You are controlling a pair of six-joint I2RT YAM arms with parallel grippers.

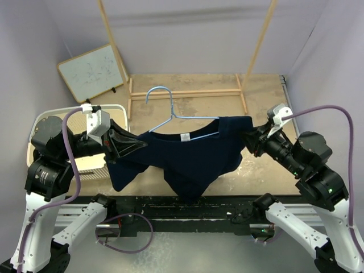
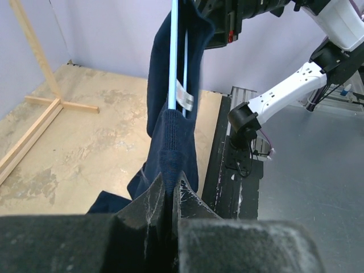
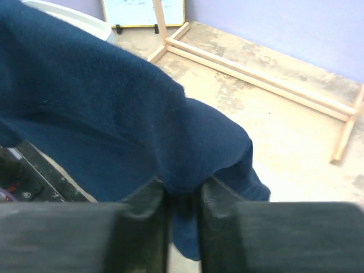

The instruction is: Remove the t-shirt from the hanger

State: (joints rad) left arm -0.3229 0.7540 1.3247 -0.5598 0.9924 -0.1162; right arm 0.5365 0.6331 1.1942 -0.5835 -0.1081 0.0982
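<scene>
The navy t-shirt (image 1: 190, 159) hangs stretched between my two grippers above the table, its lower part drooping toward the front edge. The light-blue wire hanger (image 1: 170, 114) is still inside the shirt, with its hook and neck sticking out above the collar. My left gripper (image 1: 138, 145) is shut on the shirt's left shoulder; in the left wrist view (image 2: 169, 185) fabric (image 2: 176, 136) is pinched between the jaws and the hanger wires (image 2: 173, 57) run up ahead. My right gripper (image 1: 248, 138) is shut on the right shoulder; the right wrist view (image 3: 183, 196) shows fabric (image 3: 102, 114) between the jaws.
A wooden rack frame (image 1: 182, 94) with two upright poles stands at the back of the table. A white basket (image 1: 40, 122) sits at the left under my left arm. A small whiteboard (image 1: 91, 71) leans at the back left.
</scene>
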